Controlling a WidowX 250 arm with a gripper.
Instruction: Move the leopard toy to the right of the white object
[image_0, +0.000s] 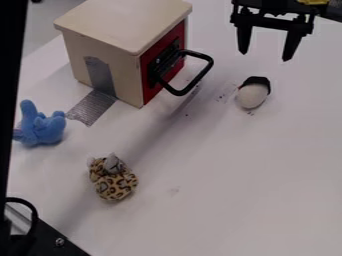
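The black two-finger gripper (265, 56) is cut off above, jaws apart. A black frame hides part of the soft blue toy (43, 131). The plush, spotted leopard toy (115, 184) lies on the smooth white surface (234, 190), lower left of the rounded whitish, black-ended object (252, 96).

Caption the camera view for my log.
Spotted tan leopard plush lower left; open black two-finger gripper upper right, rounded white object pictured below it.

No text, label, number or sign could be read; the small dark marks (226, 95) on the table (234, 175) below the fingers (244, 40) were illegible.
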